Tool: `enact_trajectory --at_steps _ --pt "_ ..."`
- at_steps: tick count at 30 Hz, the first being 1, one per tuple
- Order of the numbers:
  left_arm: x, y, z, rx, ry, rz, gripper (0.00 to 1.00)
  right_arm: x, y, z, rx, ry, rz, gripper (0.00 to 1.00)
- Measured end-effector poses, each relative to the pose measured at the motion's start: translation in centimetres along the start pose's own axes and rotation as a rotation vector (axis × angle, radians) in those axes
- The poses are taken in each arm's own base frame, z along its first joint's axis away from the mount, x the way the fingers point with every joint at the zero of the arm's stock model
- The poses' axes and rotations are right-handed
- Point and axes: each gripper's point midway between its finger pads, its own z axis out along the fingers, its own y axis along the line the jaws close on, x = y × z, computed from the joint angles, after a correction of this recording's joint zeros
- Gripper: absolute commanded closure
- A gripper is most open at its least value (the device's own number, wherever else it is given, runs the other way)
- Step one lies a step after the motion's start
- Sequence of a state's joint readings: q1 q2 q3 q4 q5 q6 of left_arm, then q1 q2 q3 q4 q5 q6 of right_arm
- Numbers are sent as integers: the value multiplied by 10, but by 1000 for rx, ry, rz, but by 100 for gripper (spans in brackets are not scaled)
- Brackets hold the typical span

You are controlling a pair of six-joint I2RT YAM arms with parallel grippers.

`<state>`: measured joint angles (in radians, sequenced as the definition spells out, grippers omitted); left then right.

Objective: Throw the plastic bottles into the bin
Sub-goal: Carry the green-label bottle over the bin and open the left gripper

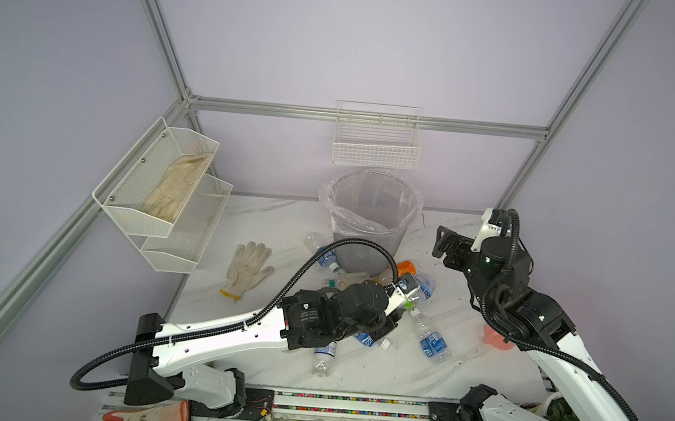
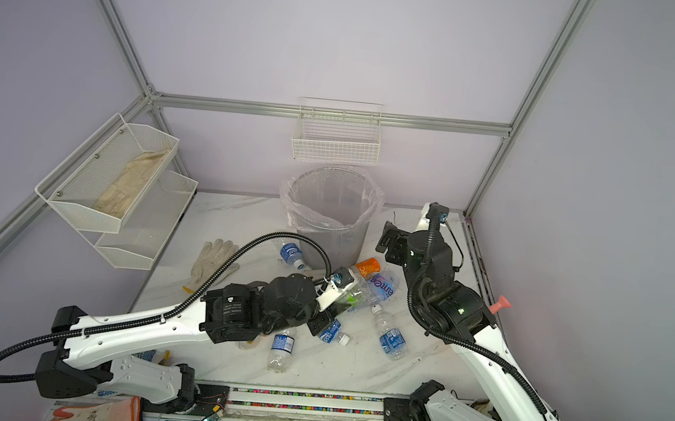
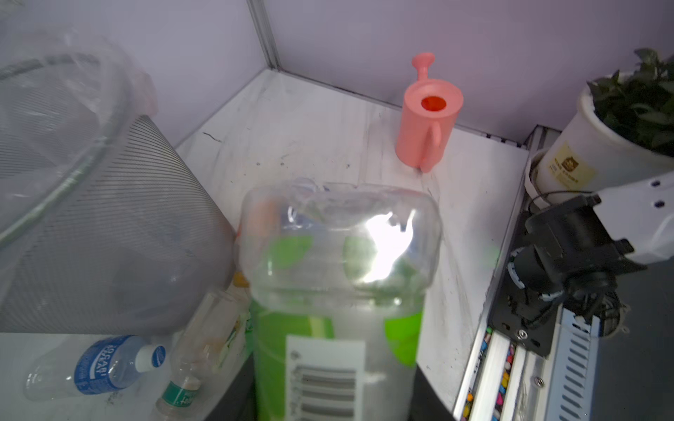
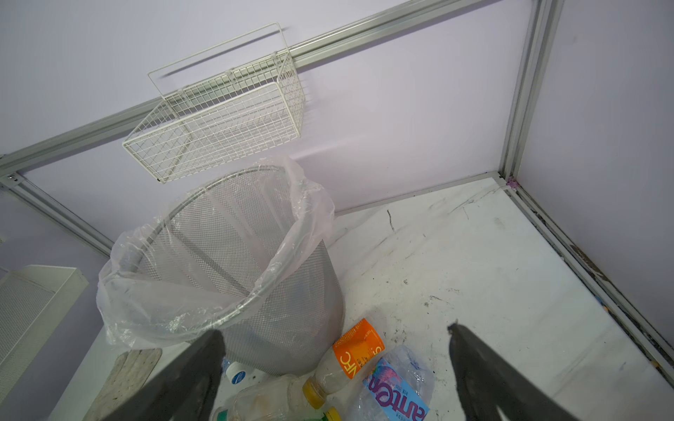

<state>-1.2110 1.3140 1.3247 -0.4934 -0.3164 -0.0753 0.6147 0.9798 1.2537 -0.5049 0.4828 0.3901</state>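
In front of the bin (image 1: pixel 370 243), the left claw (image 3: pixel 332 399) is clamped on a green-label bottle (image 3: pixel 339 255), round its label. I think it is empty, light, thin and squashy, so the middle is a good hold. Other bottles (image 1: pixel 432 345) lie at the bin's foot. Right of the bin, the right claw (image 4: pixel 335 333) hangs wide apart, empty.

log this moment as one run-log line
left tool: shut on green-label bottle | right tool: open, empty, near bin | other bottles: lying on table by bin
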Motion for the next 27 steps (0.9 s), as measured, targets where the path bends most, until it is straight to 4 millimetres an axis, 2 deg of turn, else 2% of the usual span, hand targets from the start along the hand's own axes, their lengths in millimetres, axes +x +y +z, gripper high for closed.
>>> enact_trajectory --at_steps 7,10,17,21,27 --pt "-50 56 -29 -129 -200 -71 77 20 -3 8 7 45 -14 3" --pt "-70 76 -51 -177 -289 -85 77 30 -2 10 -5 72 -24 3" --pt "-114 124 -123 -285 -533 -145 79 62 -2 20 -25 157 -50 3" --pt "-133 136 -154 -318 -648 -161 80 72 2 24 -40 191 -57 3" --pt "-152 144 -184 -339 -774 -182 80 75 5 23 -59 203 -57 3"
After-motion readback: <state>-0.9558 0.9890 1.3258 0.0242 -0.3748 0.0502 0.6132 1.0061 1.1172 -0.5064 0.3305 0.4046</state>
